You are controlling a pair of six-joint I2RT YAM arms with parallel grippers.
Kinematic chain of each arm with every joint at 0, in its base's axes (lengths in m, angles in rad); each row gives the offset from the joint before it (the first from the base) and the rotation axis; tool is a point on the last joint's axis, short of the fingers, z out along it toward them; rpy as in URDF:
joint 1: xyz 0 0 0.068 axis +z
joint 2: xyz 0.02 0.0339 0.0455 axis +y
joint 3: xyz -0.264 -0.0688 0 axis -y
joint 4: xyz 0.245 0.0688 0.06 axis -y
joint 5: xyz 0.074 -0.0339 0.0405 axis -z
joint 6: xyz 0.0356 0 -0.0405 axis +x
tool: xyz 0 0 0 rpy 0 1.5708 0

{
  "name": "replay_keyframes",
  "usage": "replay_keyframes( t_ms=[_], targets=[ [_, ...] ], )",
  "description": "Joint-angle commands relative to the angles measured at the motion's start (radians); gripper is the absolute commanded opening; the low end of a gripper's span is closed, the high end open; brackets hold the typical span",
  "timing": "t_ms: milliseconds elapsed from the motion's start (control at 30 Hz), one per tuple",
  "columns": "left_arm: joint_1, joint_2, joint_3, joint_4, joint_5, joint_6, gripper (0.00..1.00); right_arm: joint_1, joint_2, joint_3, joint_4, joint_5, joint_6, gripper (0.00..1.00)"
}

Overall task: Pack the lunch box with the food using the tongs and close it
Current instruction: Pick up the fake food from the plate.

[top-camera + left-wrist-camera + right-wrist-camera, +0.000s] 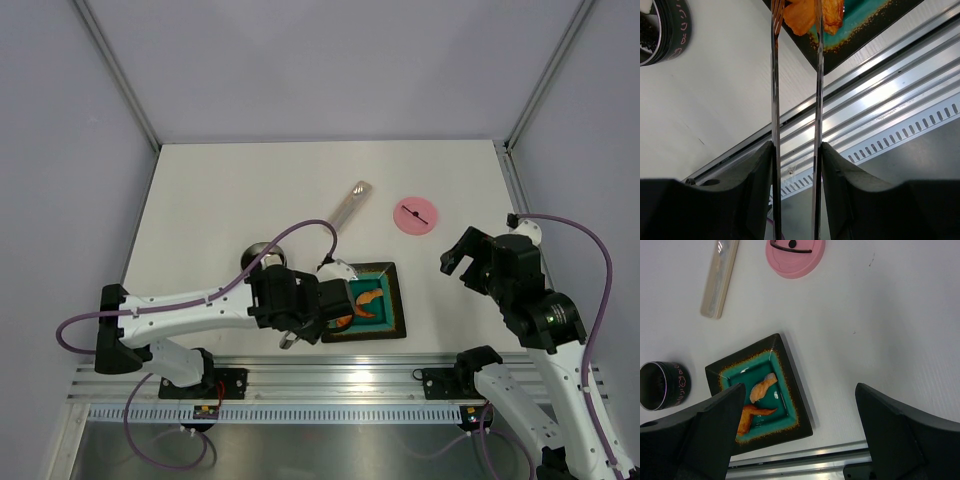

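Left tool point(796, 150) clamped; right tool point(800, 390) spread wide.

Seen from the top: 1 teal plate point(396, 300) holding 2 orange food pieces point(763, 386). 1 steel lunch box point(257, 253) sits at the plate's 10 o'clock, 1 pink lid point(415, 215) at 1 o'clock and 1 flat utensil point(350, 203) at 12 o'clock. 1 pair of tongs point(775, 100).

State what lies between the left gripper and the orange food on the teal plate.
The tongs: in the left wrist view their two thin arms, pinched in the left gripper, run up to the orange food on the teal plate.
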Motion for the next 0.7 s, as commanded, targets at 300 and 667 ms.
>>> replay_keyframes(
  t_ms=[300, 667],
  targets=[
    [-0.004, -0.005, -0.037, 0.011, 0.018, -0.012, 0.43, 0.0, -0.007, 0.001, 0.023, -0.013, 0.01, 0.99],
    [0.001, 0.057, -0.035, 0.065, 0.029, 0.013, 0.49, 0.0, -0.016, 0.001, 0.02, -0.01, 0.01, 0.99]
  ],
)
